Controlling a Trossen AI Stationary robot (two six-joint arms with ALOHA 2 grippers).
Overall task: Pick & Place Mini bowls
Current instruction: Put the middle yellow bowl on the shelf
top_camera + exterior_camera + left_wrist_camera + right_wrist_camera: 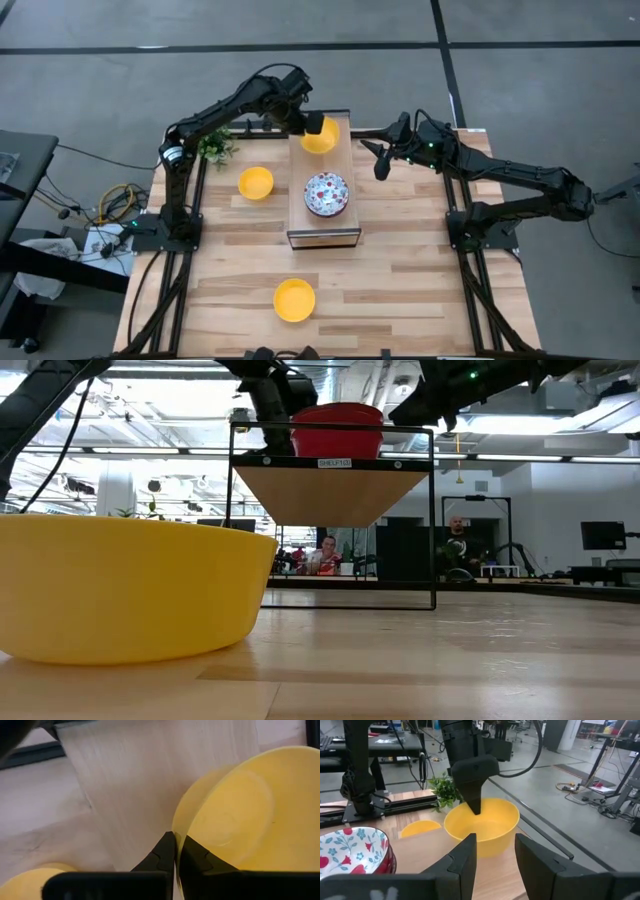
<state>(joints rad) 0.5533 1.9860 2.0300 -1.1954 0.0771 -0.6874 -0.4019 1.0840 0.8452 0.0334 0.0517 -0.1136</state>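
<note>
Nearest, a yellow bowl (294,299) sits at six o'clock on the table (420,280), a floral bowl (327,193) rests mid-shelf (322,235), and at twelve o'clock the left claw (313,125) pinches another yellow bowl's (321,138) rim, likely to set it down there, while the right claw (380,158) hangs open at two.

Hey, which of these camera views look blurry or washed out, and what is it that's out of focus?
Low view: the plain yellow bowl nearest the camera fills the left side and is soft, and bright ceiling lights wash out the room behind. Left wrist view: the yellow bowl pinched at its rim by the left gripper is very close and soft-edged. High view: evenly lit, the floral-patterned white bowl crisp.
</note>
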